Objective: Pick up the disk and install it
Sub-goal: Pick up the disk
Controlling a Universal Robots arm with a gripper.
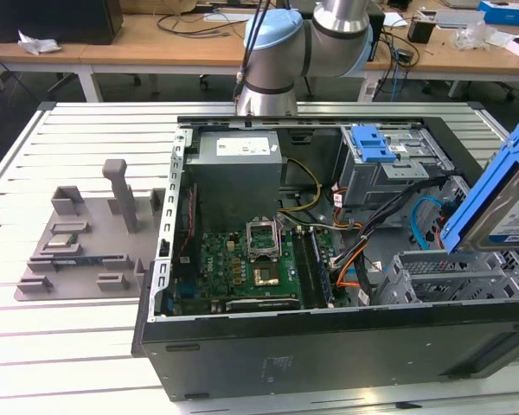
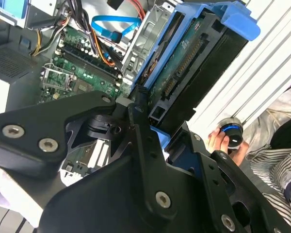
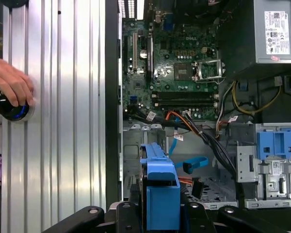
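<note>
**Flat silver metal disk (image 1: pixel 504 203) in its blue plastic bracket, held over the open case**

The black claw (image 3: pixel 160 219) is clamped shut on the bracket's end. The disk hangs tilted at the exterior view's right edge, just above the grey metal drive cage (image 1: pixel 450 277) of the black computer case (image 1: pixel 329 346). At this tilt a corner could catch the cage rim or snag the nearby cable bundle (image 1: pixel 389 218). A ribbed aluminium table (image 1: pixel 69 363) lies underneath, with a person's hand (image 3: pixel 9 85) resting on it, and wooden desks (image 1: pixel 156 39) stand behind.

The grey-and-pale-blue jointed robot arm (image 1: pixel 304 43) is seen bent at a jt. The black two-finger gripper (image 3: pixel 160 212) is clamped w/ both fingers on the blue-bracketed silver metal disk (image 1: pixel 502 203).
</note>
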